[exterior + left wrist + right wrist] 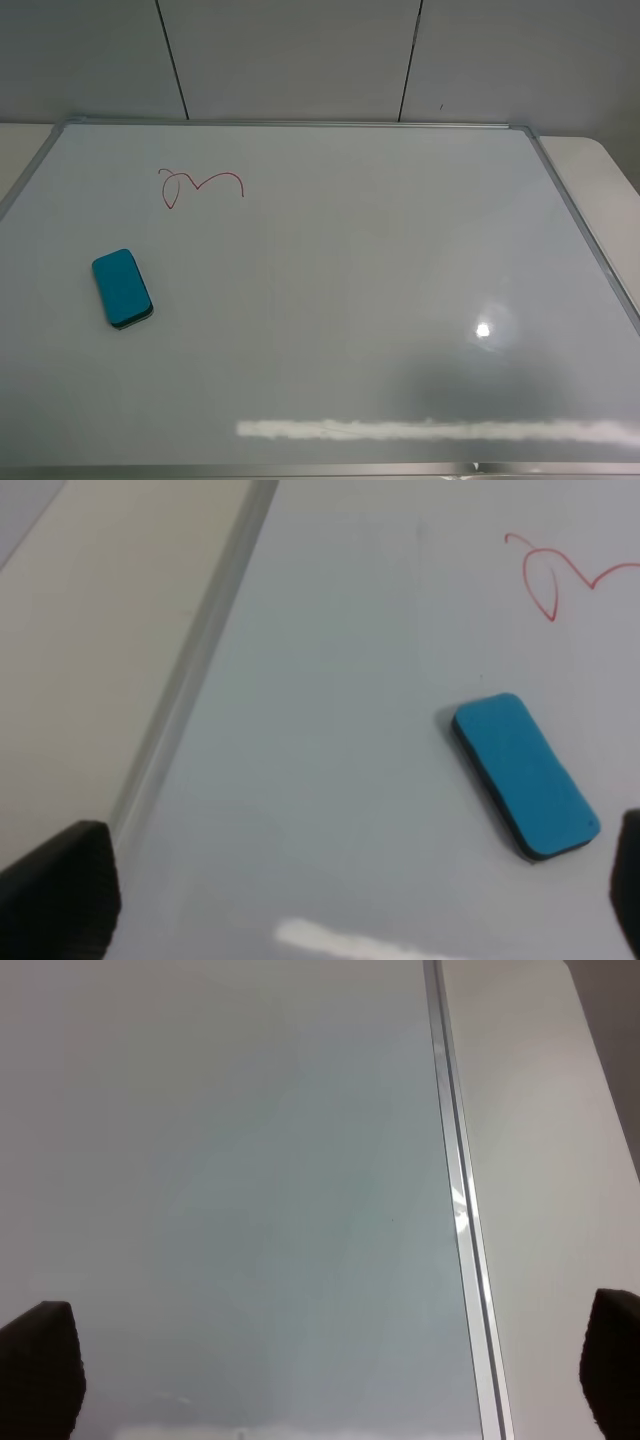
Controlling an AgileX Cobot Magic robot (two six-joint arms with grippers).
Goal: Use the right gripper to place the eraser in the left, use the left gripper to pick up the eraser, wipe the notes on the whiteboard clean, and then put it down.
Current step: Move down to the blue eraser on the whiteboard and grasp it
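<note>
The teal-blue eraser (pixel 122 288) lies flat on the left part of the whiteboard (pixel 350 260). It also shows in the left wrist view (pixel 525 774). The red notes (pixel 198 184) are a small squiggle behind the eraser, also in the left wrist view (pixel 560 575). No arm shows in the exterior high view. The left gripper (pixel 360 900) is open and empty, its black fingertips (pixel 65 890) at the frame's edges, short of the eraser. The right gripper (pixel 330 1370) is open and empty over the board's right edge.
The board's thin silver frame (pixel 585 235) runs along each side, also in the right wrist view (pixel 460 1210) and the left wrist view (pixel 200 650). A pale tabletop (pixel 610 170) lies beyond the frame. A grey panelled wall (pixel 300 60) stands behind.
</note>
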